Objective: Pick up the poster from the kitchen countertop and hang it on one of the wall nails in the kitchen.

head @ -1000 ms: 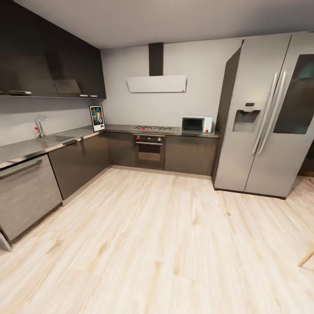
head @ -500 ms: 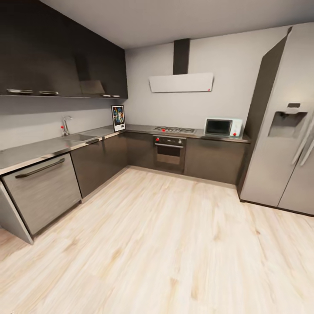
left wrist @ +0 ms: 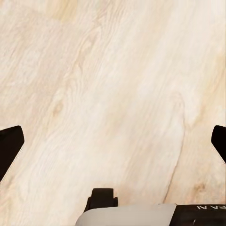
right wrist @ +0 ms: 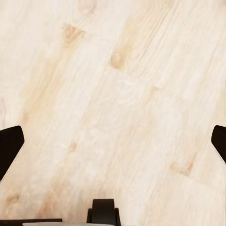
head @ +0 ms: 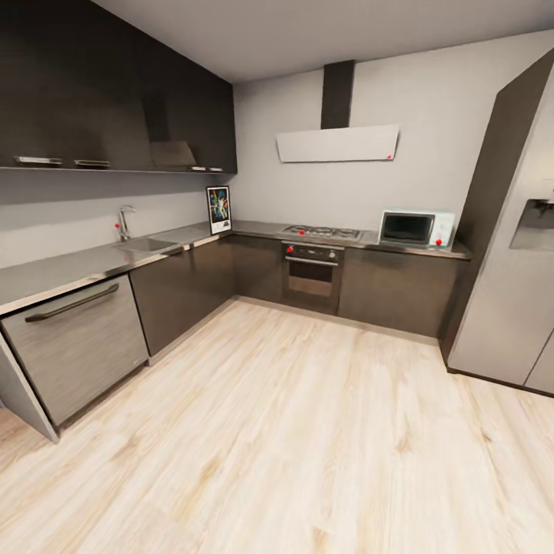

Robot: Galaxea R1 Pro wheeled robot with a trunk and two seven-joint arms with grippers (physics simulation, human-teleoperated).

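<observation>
A kitchen seen from the robot's head camera: the poster [head: 219, 209] stands upright on the grey L-shaped countertop [head: 77, 265], in the far corner where its two runs meet, its back to the wall below the dark upper cabinets [head: 115, 92]. Along the left run, a sink with a tap [head: 123, 223] lies nearer the camera, with a dishwasher front [head: 77, 350] below the worktop. On the far run sit a hob [head: 323, 231] above an oven [head: 312, 273], then a microwave [head: 415, 228], under a pale extractor hood [head: 337, 144]. A tall silver fridge [head: 512, 231] stands at the right. Pale wooden floor [head: 292, 431] spreads between. In the wrist views, the left gripper [left wrist: 113, 141] and right gripper [right wrist: 113, 141] both hang over bare floorboards, fingers spread wide apart, nothing held between them.
</observation>
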